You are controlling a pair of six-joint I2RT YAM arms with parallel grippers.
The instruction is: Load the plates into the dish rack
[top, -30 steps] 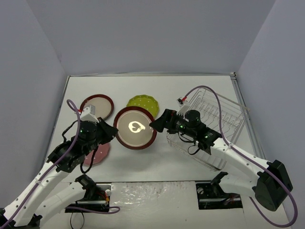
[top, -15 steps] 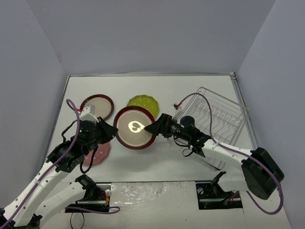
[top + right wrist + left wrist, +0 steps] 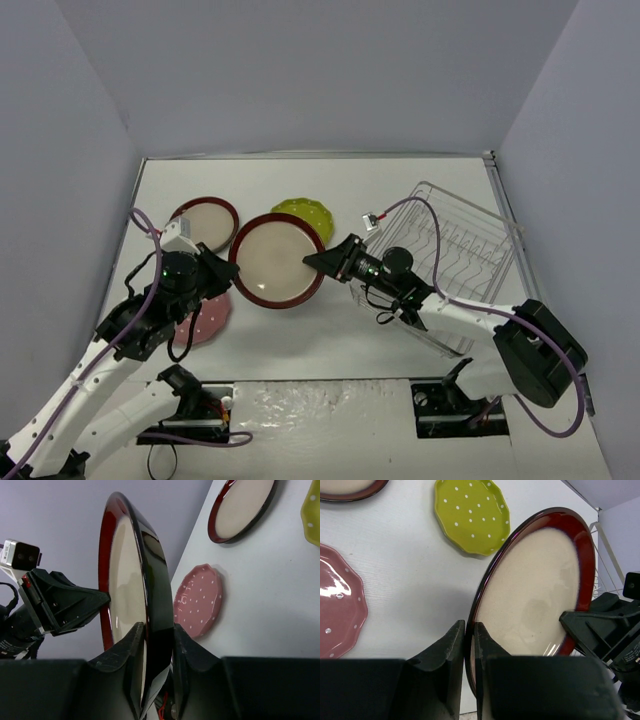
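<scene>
While left fingers (image 3: 451, 652) pinch the red-rimmed plate (image 3: 535, 590), right fingers (image 3: 131, 652) clamp its opposite rim.

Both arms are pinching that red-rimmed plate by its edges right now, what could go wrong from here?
The left fingers and right fingers both clamp the red-rimmed plate at opposite rims; if either arm moves before one lets go, they may pull against each other. Each grip is only a thin rim pinch, so once one releases, the raised plate could swing or slip before reaching the dish rack.
</scene>
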